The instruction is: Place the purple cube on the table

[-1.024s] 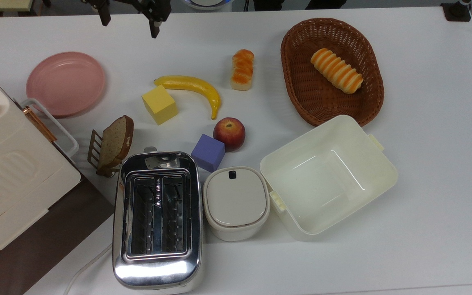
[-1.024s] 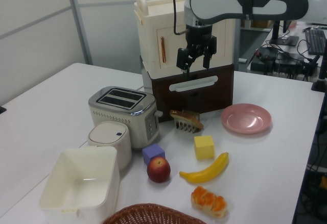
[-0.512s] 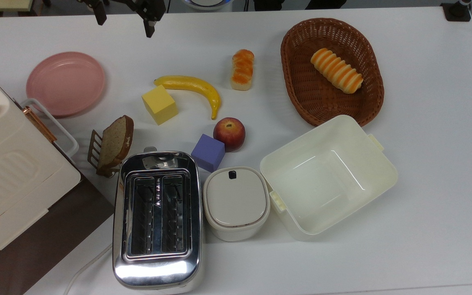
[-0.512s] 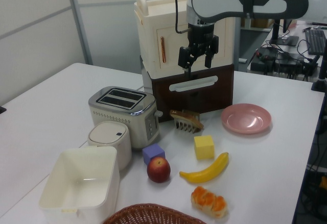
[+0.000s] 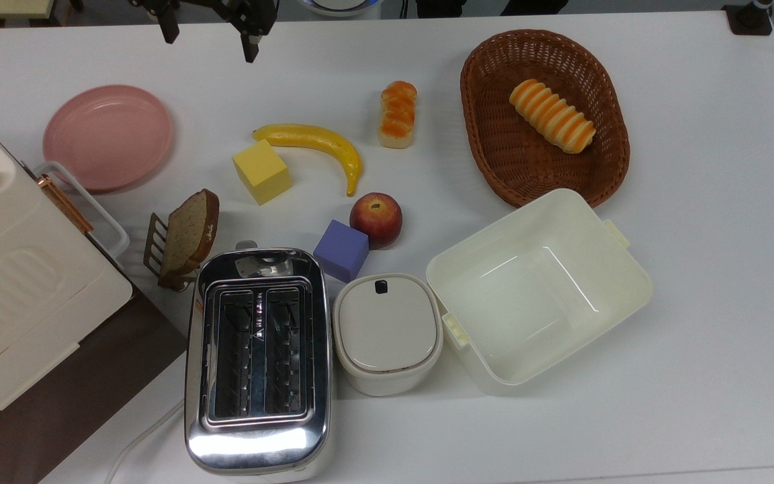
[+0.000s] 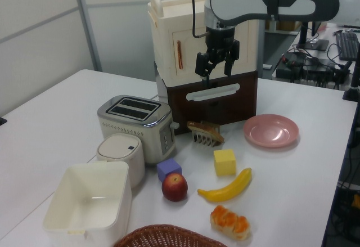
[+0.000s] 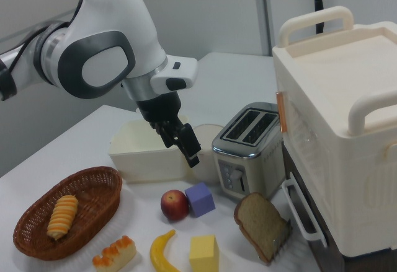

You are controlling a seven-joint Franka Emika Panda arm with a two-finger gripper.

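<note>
Purple cube [image 5: 341, 250] is the thing we must put on the table [image 5: 696, 336], and it already sits flat on the white top.

We start at our claw [image 6: 215, 67]. It hangs high in the air with its two fingers spread apart, and it holds nothing. In the top view it is at the far edge, near the pink plate [image 5: 108, 136]. In the left view it hangs in front of the big cream box [image 6: 185, 33], well above everything.

Going outward, below the claw in the left view there is a slice of bread [image 5: 189, 232] in a little rack. Next come the yellow cube [image 5: 261, 171] and the banana [image 5: 316, 144].

Farther on is the purple cube. It rests just beside the red apple [image 5: 376, 219], and may touch it. It is also near the shiny toaster [image 5: 257, 356] and the small white pot with a lid [image 5: 387, 333]. The claw is well apart from it.

Past those we see the open cream tub [image 5: 538, 289] and the brown basket [image 5: 602, 175] with a bread roll in it.

We think the job looks done. The cube is down, nothing grips it, and the claw is up and away. Nothing seems left to do.
</note>
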